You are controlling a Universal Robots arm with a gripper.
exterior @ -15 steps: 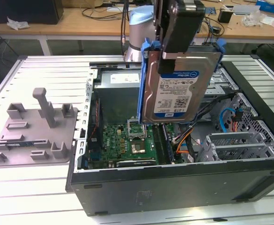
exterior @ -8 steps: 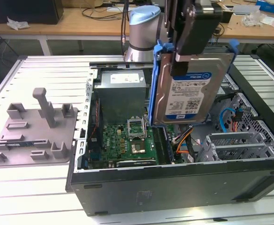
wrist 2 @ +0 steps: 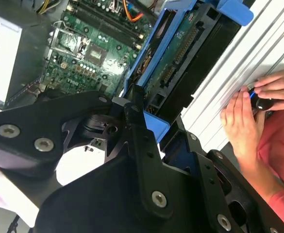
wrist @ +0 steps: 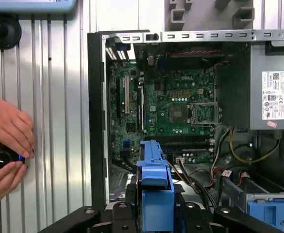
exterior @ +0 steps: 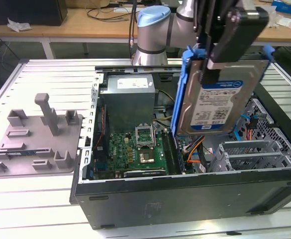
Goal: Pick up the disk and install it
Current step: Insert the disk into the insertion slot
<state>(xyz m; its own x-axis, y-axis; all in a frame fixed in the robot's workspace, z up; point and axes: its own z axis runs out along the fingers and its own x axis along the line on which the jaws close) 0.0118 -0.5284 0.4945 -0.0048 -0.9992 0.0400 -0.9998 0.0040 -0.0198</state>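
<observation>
Now my pincer pinches the disk, long axis upright, above the drive bays at the exterior view's right.

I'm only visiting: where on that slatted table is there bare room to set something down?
At the exterior view's left, the table is bare in front of and behind the grey fixture plate. A bare strip runs between the computer case and a person's hand. Inside the case it is crowded: circuit board, cables, and the disk hanging above.
</observation>
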